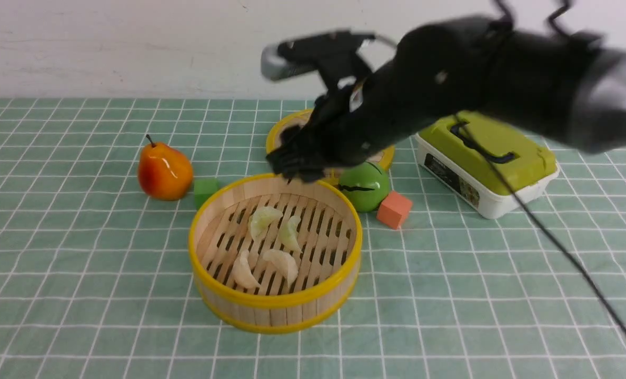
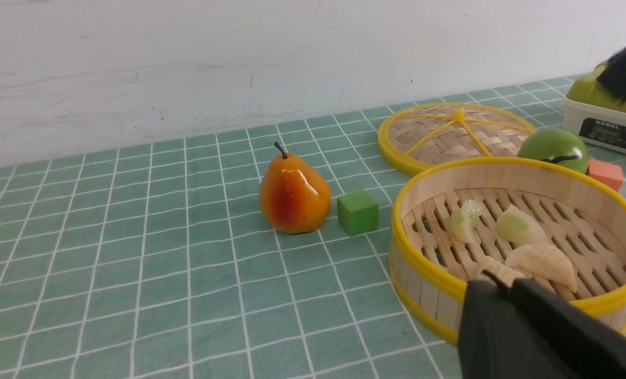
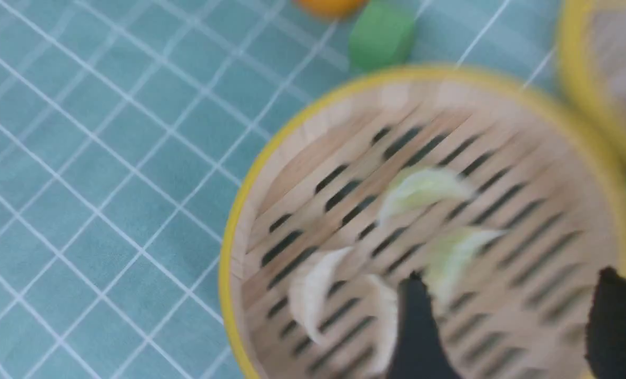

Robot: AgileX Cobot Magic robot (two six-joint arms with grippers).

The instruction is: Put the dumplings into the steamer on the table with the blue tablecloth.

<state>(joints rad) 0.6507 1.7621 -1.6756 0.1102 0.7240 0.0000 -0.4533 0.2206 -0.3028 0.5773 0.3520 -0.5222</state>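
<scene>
Hovering over the steamer's (image 1: 276, 300) far rim at about twelve o'clock, the right gripper (image 1: 298, 158) has its fingers spread wide, with nothing held between them. The left gripper (image 2: 502, 287) shows only partly at the near left; it is shut, but I cannot tell whether it grips anything.

All four dumplings lie inside the steamer on its slatted floor: a pale yellow-green one (image 1: 264, 221) towards eleven o'clock, another (image 1: 290, 233) towards one, an off-white one (image 1: 282, 265) near six and the other (image 1: 245, 271) near seven.

Around the steamer, a green cube (image 1: 206, 192) sits just beside it at ten, with a pear (image 1: 165, 171) further out. The woven lid (image 1: 389, 152) is at one, a round green object (image 1: 365, 187) between one and two, and a coral block (image 1: 394, 210) and lidded box (image 1: 489, 163) at two. All rest on the teal-green gridded cloth (image 1: 449, 316).
</scene>
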